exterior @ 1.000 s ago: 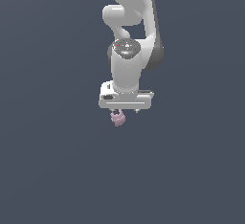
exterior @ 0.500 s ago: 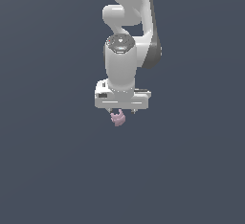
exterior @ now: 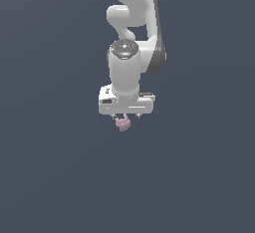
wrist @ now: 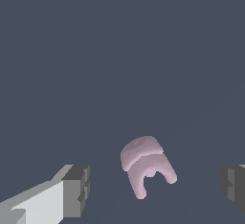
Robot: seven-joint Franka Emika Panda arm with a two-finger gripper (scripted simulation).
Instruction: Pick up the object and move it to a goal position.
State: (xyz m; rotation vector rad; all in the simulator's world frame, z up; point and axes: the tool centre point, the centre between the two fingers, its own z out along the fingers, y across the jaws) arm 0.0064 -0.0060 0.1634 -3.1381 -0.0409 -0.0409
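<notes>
The object (exterior: 122, 123) is a tiny pale pink-lilac lump with two short prongs, lying on the dark grey floor. My white gripper (exterior: 125, 117) hangs directly over it, and most of the fingers are hidden under the hand in the exterior view. In the wrist view the object (wrist: 142, 162) lies between the two grey fingertips (wrist: 76, 190), nearer one than the other. My gripper (wrist: 155, 188) is open wide there, with clear gaps on both sides of the object and neither pad touching it.
A plain dark grey floor (exterior: 60, 177) fills both views. The white arm (exterior: 130, 23) rises above the gripper toward the top of the exterior view.
The hand has sunk slightly toward the object and the wrist has shifted a little. The object has stayed where it was.
</notes>
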